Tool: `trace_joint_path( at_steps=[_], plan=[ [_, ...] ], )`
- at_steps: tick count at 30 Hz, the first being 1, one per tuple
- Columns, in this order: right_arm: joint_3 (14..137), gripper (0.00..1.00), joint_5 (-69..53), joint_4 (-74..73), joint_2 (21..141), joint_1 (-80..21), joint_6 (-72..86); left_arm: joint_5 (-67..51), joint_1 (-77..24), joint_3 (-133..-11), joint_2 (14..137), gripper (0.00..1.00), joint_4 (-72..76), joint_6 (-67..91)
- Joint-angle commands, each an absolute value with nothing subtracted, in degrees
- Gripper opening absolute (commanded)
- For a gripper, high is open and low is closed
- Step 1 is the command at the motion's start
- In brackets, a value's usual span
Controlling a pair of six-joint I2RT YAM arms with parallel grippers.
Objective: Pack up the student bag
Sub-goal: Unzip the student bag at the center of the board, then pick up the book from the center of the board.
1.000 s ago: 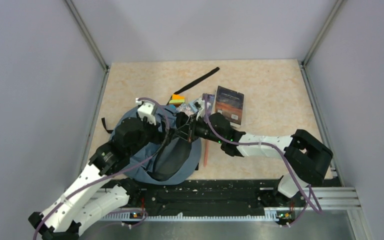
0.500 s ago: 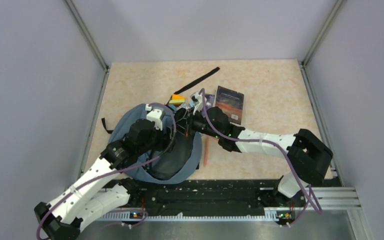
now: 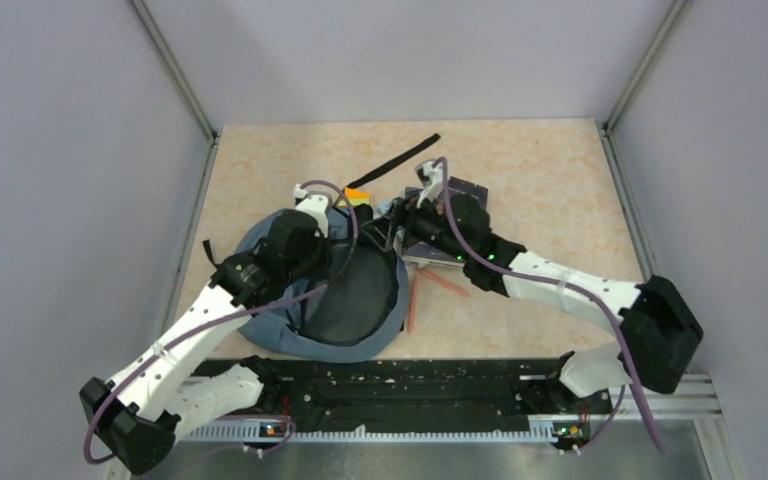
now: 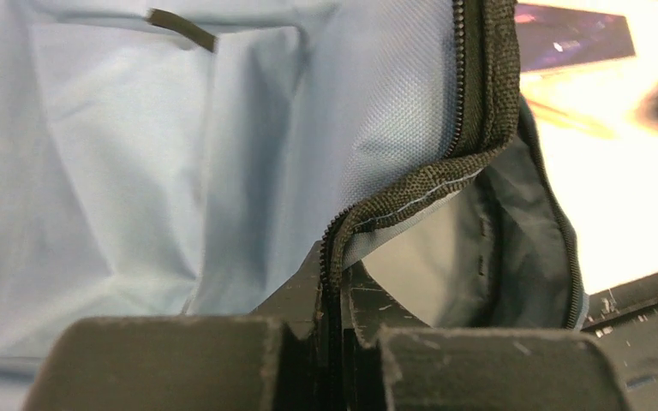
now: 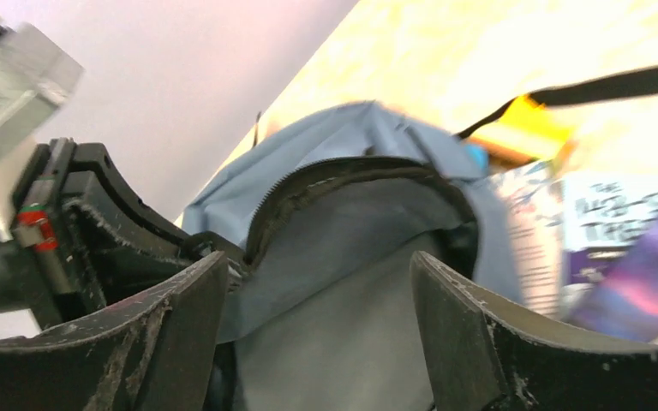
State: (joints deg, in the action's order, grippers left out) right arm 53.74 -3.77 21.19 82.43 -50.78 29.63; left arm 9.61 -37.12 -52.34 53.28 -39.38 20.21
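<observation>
Left tool props the student bag open; right tool is released at the mouth.

The bag lies slumped on the surface, near-left, mouth facing up. We see the left tool clenched on the black zipper trim, lifting that rim so the dark lining gapes instead of folding shut. The right tool's fingers are spread with nothing between them, and it sits at the far-right edge of the opening, just beside the book. We judge that the raised rim is there to give a free entry, and that the book is a likely load. Risk: the soft trim slips out and the mouth collapses.
</observation>
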Motion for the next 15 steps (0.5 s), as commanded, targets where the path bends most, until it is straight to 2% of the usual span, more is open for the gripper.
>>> trace_joint_path(
  at_steps=[1, 9, 15],
  plan=[
    [53.0, 0.8, -0.2, 15.9, 73.6, -45.8, 25.1, 9.9, -31.4, -59.4, 57.4, 0.0, -41.0, 16.4],
    [46.1, 0.96, -0.9, 9.1, 66.7, -29.7, 24.7, 5.9, -22.7, -60.7, 55.6, 0.0, -34.6, 12.4],
    [41.4, 0.97, -3.3, 11.4, 66.7, -19.0, 29.0, 5.0, -20.2, -56.3, 51.6, 0.0, -30.0, 12.3]
  ],
)
